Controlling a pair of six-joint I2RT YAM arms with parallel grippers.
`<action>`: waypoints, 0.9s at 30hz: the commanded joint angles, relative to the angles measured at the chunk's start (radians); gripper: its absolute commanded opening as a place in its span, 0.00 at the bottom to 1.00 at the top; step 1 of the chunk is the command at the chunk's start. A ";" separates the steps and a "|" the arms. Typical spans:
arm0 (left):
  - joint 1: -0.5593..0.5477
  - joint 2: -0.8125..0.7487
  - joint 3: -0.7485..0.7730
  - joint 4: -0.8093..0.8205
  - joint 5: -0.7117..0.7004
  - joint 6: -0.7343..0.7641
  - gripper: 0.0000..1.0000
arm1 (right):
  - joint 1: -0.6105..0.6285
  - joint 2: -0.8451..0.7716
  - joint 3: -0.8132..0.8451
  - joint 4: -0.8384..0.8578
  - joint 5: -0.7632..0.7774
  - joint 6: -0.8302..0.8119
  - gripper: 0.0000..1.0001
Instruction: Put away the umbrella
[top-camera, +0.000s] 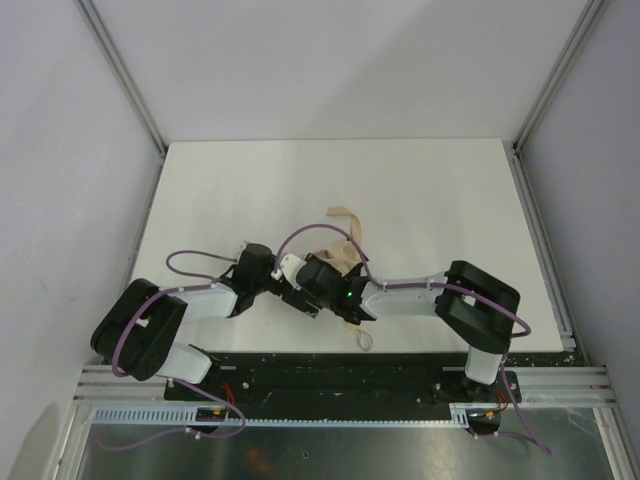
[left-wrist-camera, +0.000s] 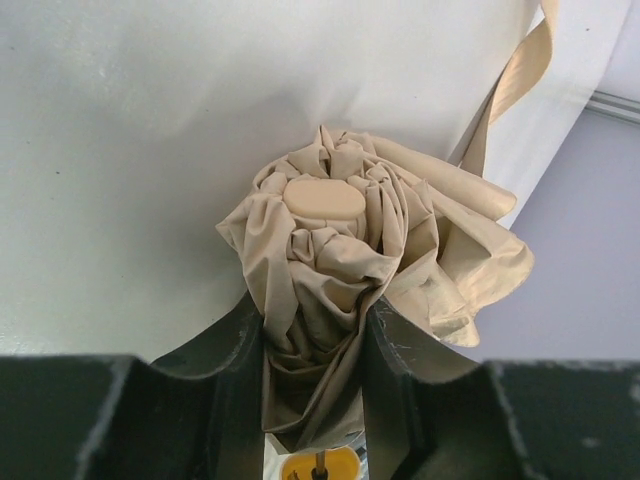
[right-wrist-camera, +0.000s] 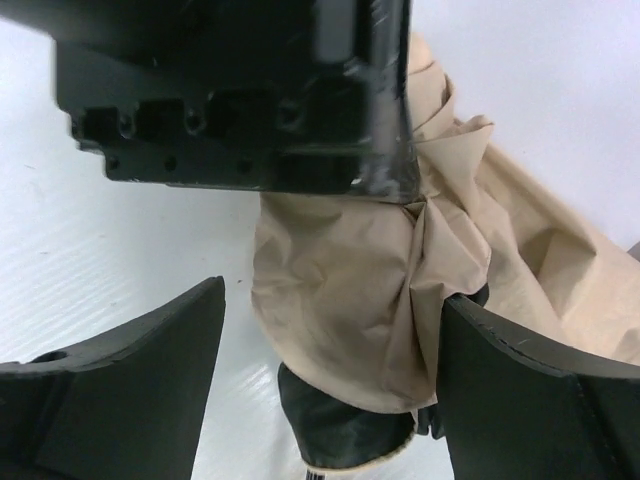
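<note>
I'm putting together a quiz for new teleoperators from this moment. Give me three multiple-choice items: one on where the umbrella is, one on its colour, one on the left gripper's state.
1. Where on the table is the umbrella?
A) far left corner
B) around the middle, between the left gripper and the right gripper
C) far right edge

2. What colour is its fabric?
A) navy
B) beige-tan
C) red

3. The left gripper is:
A) open above the fabric
B) shut and empty
C) shut on the umbrella

Answers:
1 B: the top view shows the bundle where both arms meet.
2 B: every view shows tan cloth.
3 C: the left wrist view shows both fingers pressed into the folded fabric.
</note>
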 joint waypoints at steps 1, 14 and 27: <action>-0.012 0.010 0.025 -0.219 -0.009 0.019 0.00 | 0.047 0.096 -0.023 0.118 0.193 -0.078 0.79; -0.007 -0.029 0.039 -0.234 0.009 0.015 0.20 | -0.052 0.149 -0.093 0.130 0.009 0.099 0.01; 0.083 -0.312 -0.005 -0.219 -0.006 0.135 0.99 | -0.438 0.312 -0.154 0.216 -1.047 0.495 0.00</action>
